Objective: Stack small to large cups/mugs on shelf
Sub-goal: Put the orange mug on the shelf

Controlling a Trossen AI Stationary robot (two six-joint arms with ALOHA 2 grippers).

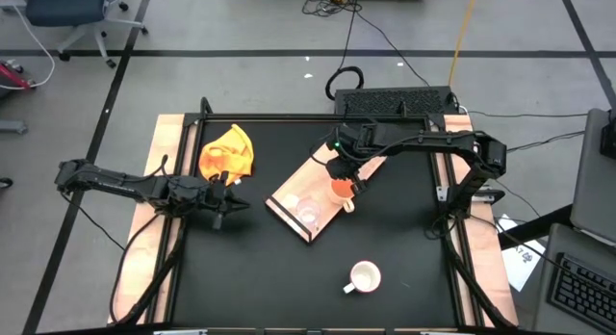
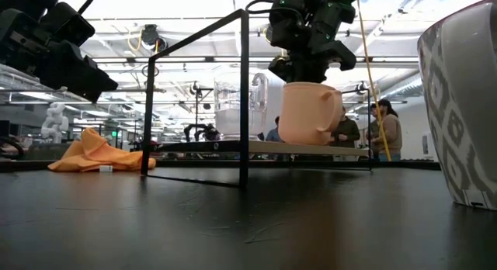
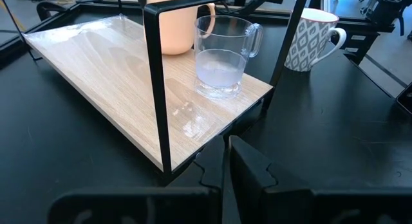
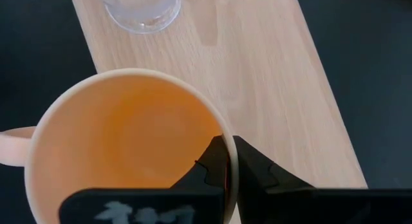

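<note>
The shelf point(image 1: 289, 193), a light wood board under a thin black frame point(image 2: 245, 91), lies slantwise mid-table. A clear glass cup point(image 1: 308, 215) point(image 3: 222, 56) stands on its near end. Beside the cup, over the board, is the yellow-orange mug point(image 1: 342, 191) point(image 2: 311, 113), with my right gripper point(image 4: 226, 150) shut on it from above. The white patterned mug point(image 1: 364, 275) point(image 3: 312, 40) stands on the black tabletop near the front. My left gripper point(image 1: 226, 205) point(image 3: 228, 166) waits shut at the left, pointing at the shelf and touching nothing. My right gripper pinches the mug's rim wall point(image 4: 222, 137), one finger inside the mug and one outside, on the side away from the handle point(image 4: 13, 150). The fingers come down from above at a slant. The mug stays upright, its base at board level; whether it rests there I cannot tell.
A crumpled yellow cloth point(image 1: 228, 152) lies at the far left of the table. The shelf's black frame posts point(image 3: 154, 82) stand close around the cups. Bare black tabletop stretches along the near edge on both sides of the white mug.
</note>
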